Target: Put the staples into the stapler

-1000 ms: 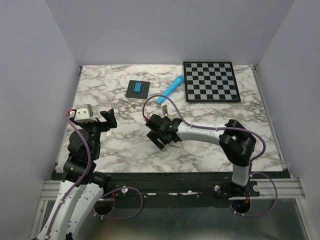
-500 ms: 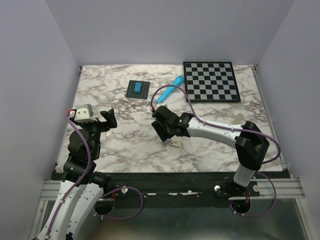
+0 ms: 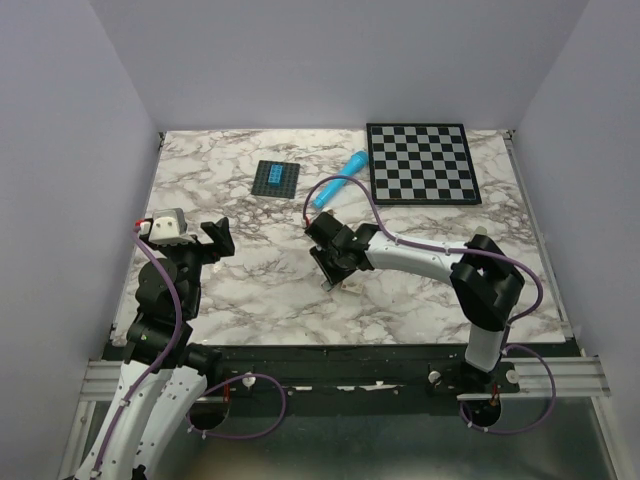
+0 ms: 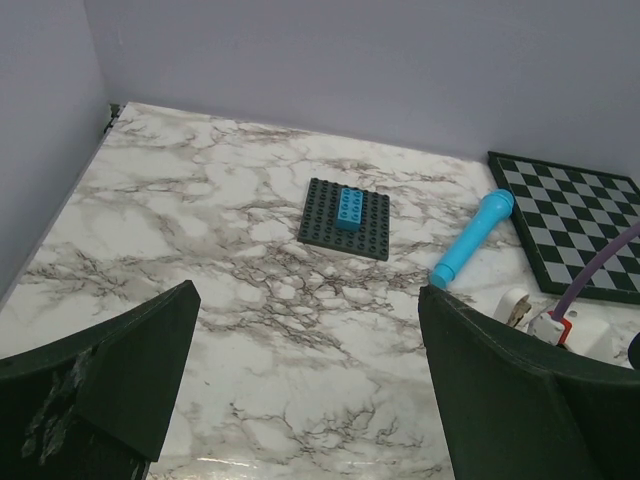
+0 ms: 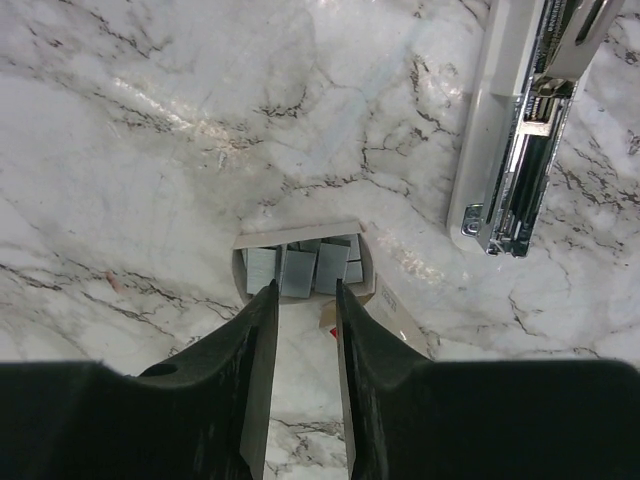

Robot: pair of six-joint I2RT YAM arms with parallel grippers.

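Here the staples (image 5: 298, 272) sit between the right jaws' tips, grip unclear; left jaws gape wide.

Light was bright and even, shadows soft; glare smeared the table (image 5: 200, 130) (right wrist view mostly), near fingers (image 5: 230, 400) slightly blurred.

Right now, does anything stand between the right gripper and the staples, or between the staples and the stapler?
Nothing visible does. The right gripper hangs directly over the staples in their small open box, fingertips at the blocks. Only bare marble table lies between the box and the open stapler beside it.
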